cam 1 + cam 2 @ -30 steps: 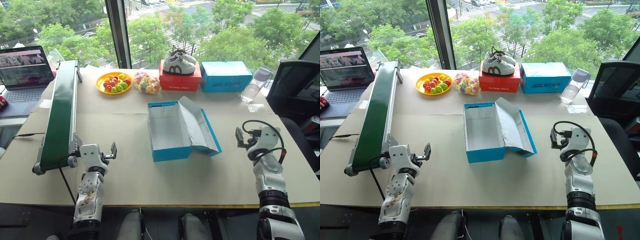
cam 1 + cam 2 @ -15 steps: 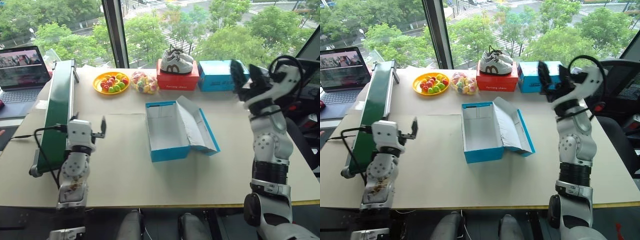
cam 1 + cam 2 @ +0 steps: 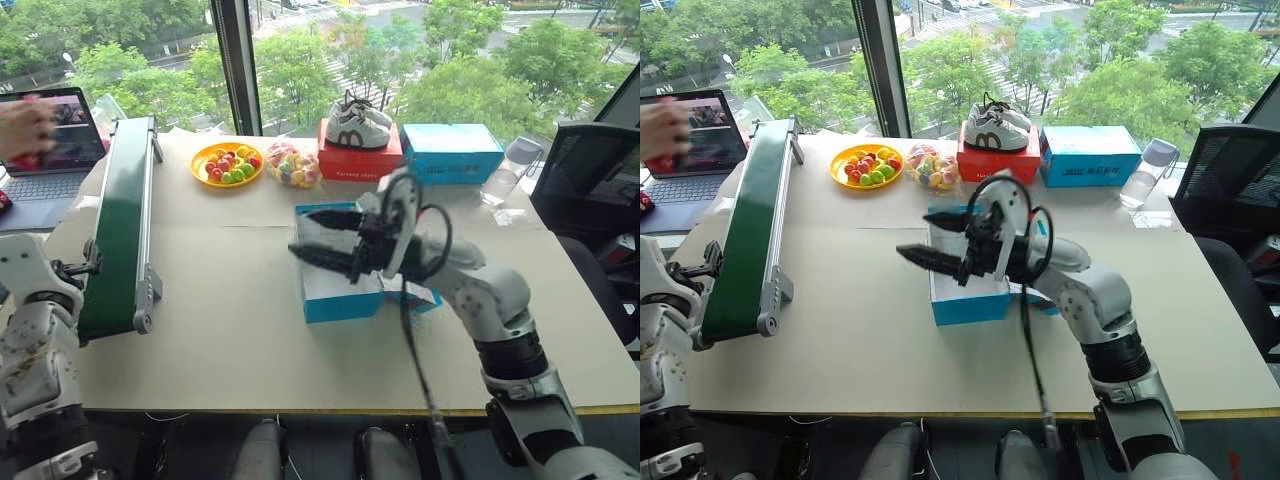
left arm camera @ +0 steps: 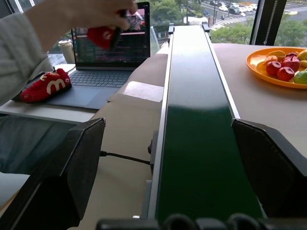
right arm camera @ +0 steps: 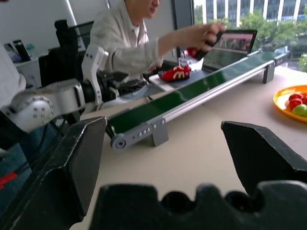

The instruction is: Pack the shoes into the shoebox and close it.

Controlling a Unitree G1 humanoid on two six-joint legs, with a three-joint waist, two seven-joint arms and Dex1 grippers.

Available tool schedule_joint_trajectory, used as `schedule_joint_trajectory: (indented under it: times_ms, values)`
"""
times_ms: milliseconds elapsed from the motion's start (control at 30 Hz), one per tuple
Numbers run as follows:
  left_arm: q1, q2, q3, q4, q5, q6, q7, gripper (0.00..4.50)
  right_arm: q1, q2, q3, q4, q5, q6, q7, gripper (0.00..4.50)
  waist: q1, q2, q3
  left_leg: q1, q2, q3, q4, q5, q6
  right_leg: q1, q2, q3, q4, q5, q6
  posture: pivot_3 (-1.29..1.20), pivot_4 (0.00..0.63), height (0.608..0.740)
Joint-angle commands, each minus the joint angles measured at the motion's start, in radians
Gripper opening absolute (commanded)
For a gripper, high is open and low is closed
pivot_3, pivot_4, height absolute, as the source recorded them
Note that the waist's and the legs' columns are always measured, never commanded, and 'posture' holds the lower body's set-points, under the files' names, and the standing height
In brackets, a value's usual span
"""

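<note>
Gaping wide over the blue shoebox [image 3: 340, 290], the empty right tool [image 3: 322, 238]; white "M" on red shoe [image 4: 45, 86].

- I get plain, bright daylight from the windows [image 3: 300, 60] across the top of both eye views — soft, no hard glare.
- The table [image 3: 230, 330] is evenly lit; shadows under the conveyor [image 3: 120, 230] and the shoebox [image 3: 340, 300] are faint.
- The right gripper [image 3: 318, 235], mid-frame, smears with motion blur.
- A person's hand [image 3: 25, 125], upper left, is blurred too.
- In the left wrist view the fingers [image 4: 72, 167] along the lower edge are dark and out of focus — the belt carries a dull sheen.
- In the right wrist view the near fingers [image 5: 81, 163] are soft, black silhouettes; the window behind the laptop [image 5: 235, 40] runs pale, nearly washed out.
</note>
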Motion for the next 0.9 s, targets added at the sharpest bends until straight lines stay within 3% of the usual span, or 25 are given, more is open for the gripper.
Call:
schedule_joint_trajectory:
  times_ms: [33, 400, 900]
  values:
    - [0.011, 0.029, 0.002, 0.018, -0.004, 0.029, -0.02, 4.5, 0.005, -0.019, 0.071, -0.034, -0.1, -0.049, 0.04, 4.48, 0.0, 0.0, 0.0, -0.001, 0.0, 0.001, 0.0, 0.0, 0.0, -0.001, 0.0, 0.001, 0.0, 0.0, 0.0, 0.0, 0.15, 0.74]
    - [-0.038, 0.04, -0.04, 0.09, 0.001, 0.064, -0.039, 4.5, 0.09, 0.042, 0.122, 0.02, -0.27, -0.1, -0.012, 4.48, 0.0, -0.003, 0.0, -0.003, 0.003, 0.006, 0.0, 0.0, 0.0, -0.006, 0.003, 0.003, 0.001, 0.002, -0.001, 0.0, 0.15, 0.74]
    - [-0.05, 0.028, -0.077, 0.139, 0.017, 0.02, -0.038, 4.5, 0.139, 0.083, 0.058, 0.001, -0.297, -0.104, -0.054, 4.48, -0.006, -0.005, 0.0, -0.004, 0.007, 0.012, 0.0, 0.0, -0.001, -0.006, 0.008, 0.007, 0.002, 0.004, -0.003, 0.0, 0.15, 0.74]
